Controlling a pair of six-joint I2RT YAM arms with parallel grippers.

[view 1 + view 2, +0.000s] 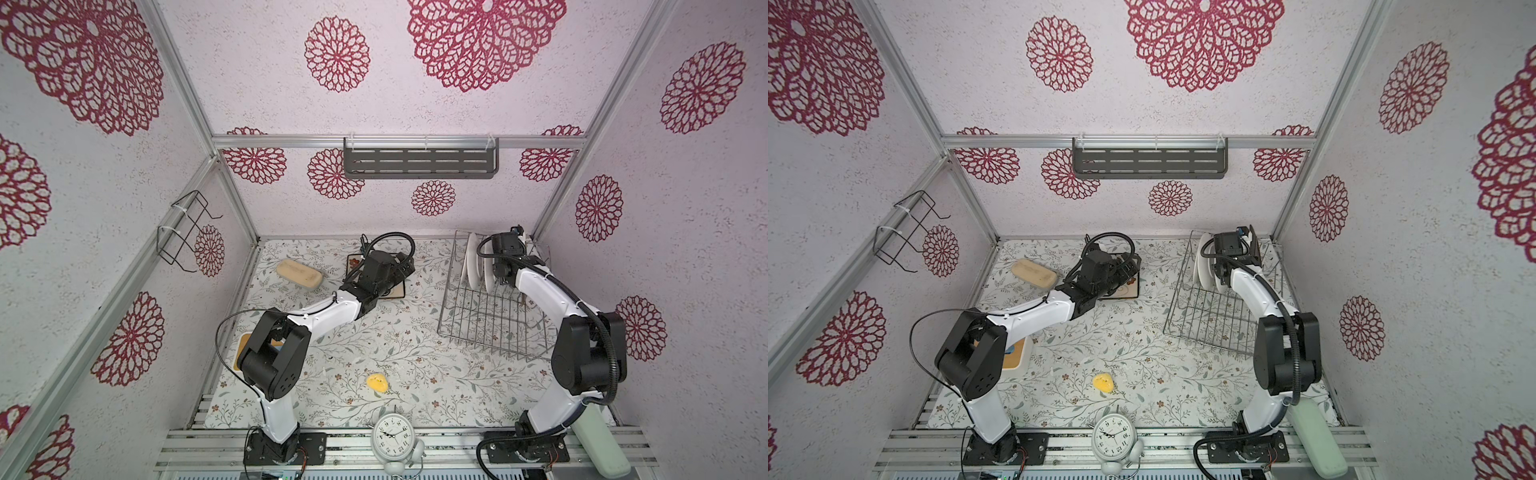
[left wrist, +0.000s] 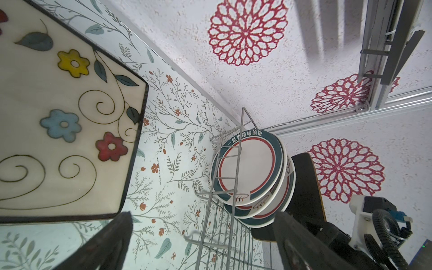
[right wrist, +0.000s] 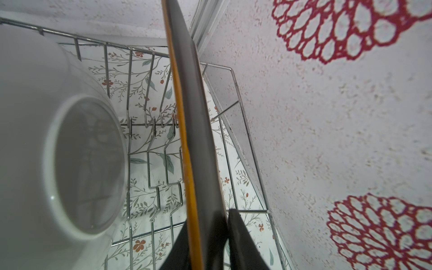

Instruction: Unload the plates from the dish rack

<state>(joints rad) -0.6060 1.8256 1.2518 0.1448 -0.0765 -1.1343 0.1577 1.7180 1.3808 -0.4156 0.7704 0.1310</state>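
In a top view I read the dish rack (image 1: 490, 324) on the table (image 1: 415, 374), right of centre. Two round plates (image 1: 471, 262) stand upright in its far end, and a square plate (image 2: 304, 187) stands just right of them. The flowered plate (image 1: 397, 291) lies flat at centre, left of the rack.

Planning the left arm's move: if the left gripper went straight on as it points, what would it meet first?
Probably the near wire side of the dish rack, with the round plates right behind; depth is unclear.

Left fingers (image 2: 112, 243) spread wide — right fingers (image 3: 243, 243) close-set, arm outstretched.
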